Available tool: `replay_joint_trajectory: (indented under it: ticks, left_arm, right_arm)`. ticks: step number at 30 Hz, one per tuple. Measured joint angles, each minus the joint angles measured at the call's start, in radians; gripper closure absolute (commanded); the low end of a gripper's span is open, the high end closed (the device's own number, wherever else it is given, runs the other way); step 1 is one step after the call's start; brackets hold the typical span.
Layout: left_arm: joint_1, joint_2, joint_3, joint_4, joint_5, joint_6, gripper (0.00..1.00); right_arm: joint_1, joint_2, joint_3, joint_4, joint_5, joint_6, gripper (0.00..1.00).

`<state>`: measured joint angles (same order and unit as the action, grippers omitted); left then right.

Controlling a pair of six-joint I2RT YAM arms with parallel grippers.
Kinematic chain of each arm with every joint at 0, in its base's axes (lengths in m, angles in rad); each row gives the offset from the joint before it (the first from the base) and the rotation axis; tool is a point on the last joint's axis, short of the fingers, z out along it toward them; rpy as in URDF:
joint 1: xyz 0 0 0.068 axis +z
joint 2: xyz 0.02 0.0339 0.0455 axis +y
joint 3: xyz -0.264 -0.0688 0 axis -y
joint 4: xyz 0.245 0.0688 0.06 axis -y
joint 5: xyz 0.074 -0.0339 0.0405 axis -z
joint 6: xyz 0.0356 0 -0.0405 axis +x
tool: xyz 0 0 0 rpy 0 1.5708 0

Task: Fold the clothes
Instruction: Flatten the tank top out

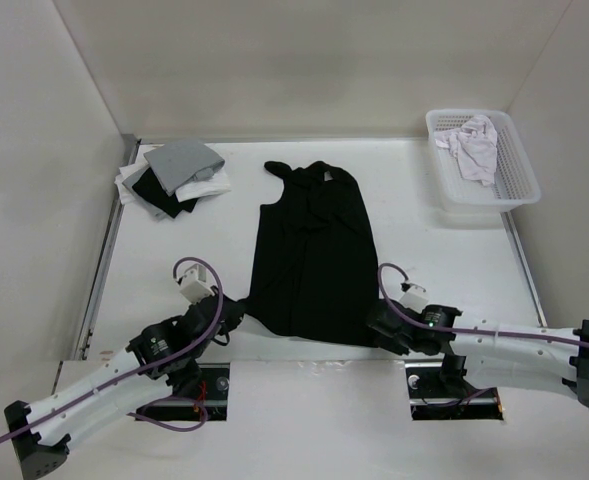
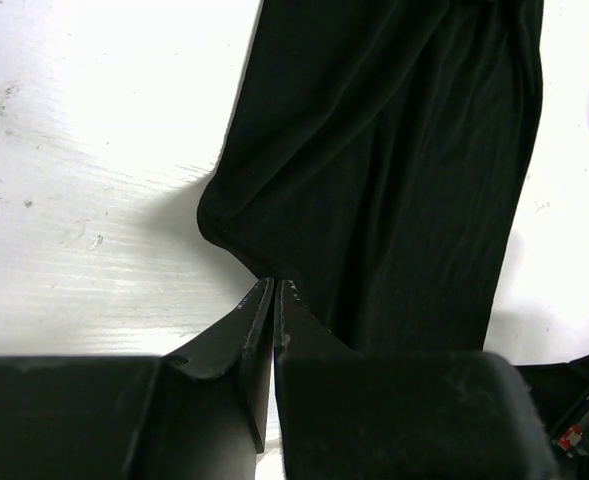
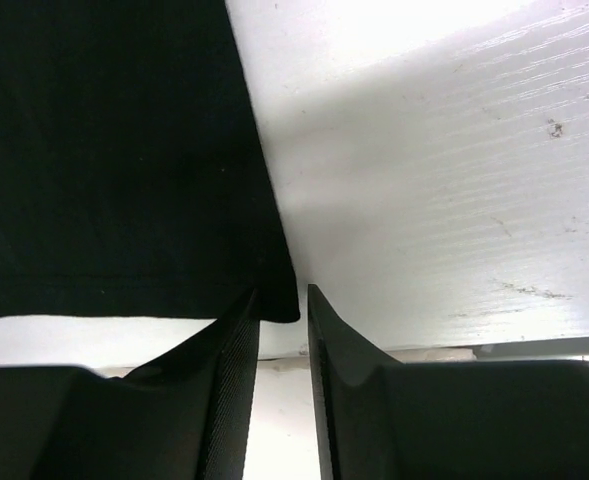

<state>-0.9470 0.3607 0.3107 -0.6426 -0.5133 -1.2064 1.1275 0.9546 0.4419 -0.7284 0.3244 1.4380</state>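
- Two hem corners are being taken; the large black sleeveless top of thin fabric (image 1: 314, 250) lies flat on the worktop (image 1: 424, 240).
- Here the left tool (image 2: 274, 287) pinches its corner tight.
- Opposite, the right tool (image 3: 282, 298) straddles its corner, jaws narrowly apart.
- Next, likely: clamp right, then lift both toward the neckline.

Right hand (image 3: 282, 300), fingers narrowly apart, at a hem corner of black top (image 3: 114, 150) on white table (image 3: 444, 180).

Bare tabletop (image 1: 454, 265) flanks the black top (image 1: 314, 250) on both sides. A garment pile (image 1: 174, 178) fills the far-left corner, a basket (image 1: 474, 214) the far-right.
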Motion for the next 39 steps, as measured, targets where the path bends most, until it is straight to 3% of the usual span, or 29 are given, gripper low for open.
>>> replay_joint_trajectory:
  ticks: [4,9,15,17,20,24,28,34,39]
  left_arm:
    - [0.004,0.008,-0.002,0.005,0.005,0.003,0.98]
    - [0.004,0.008,-0.002,0.008,0.005,0.008,0.98]
    - [0.031,0.036,0.082,-0.002,-0.018,0.1,0.99]
    - [0.061,0.051,0.192,0.005,-0.039,0.176,0.99]
    - [0.117,0.084,0.437,0.054,-0.064,0.314,0.99]
    - [0.159,0.135,0.769,0.164,-0.082,0.461,0.99]
    - [0.169,0.207,1.055,0.258,-0.086,0.58,0.98]
    - [0.181,0.375,1.395,0.343,-0.101,0.732,0.97]
    - [0.163,0.461,1.415,0.402,-0.138,0.815,0.96]
  right_arm:
    - [0.0,0.005,0.0,0.006,0.016,0.011,0.75]
    - [-0.008,0.021,-0.019,0.078,0.017,0.01,0.99]
    - [-0.01,-0.063,0.047,0.027,0.106,-0.058,1.0]
    - [-0.01,-0.117,0.183,-0.05,0.179,-0.133,1.0]
    - [-0.008,-0.163,0.514,-0.102,0.312,-0.299,1.0]
    - [0.014,-0.166,0.953,-0.083,0.47,-0.56,1.0]
    - [0.064,-0.141,1.28,-0.024,0.56,-0.817,1.0]
    - [0.203,-0.055,1.557,0.14,0.627,-1.138,0.99]
    - [0.213,0.008,1.541,0.287,0.659,-1.327,0.99]
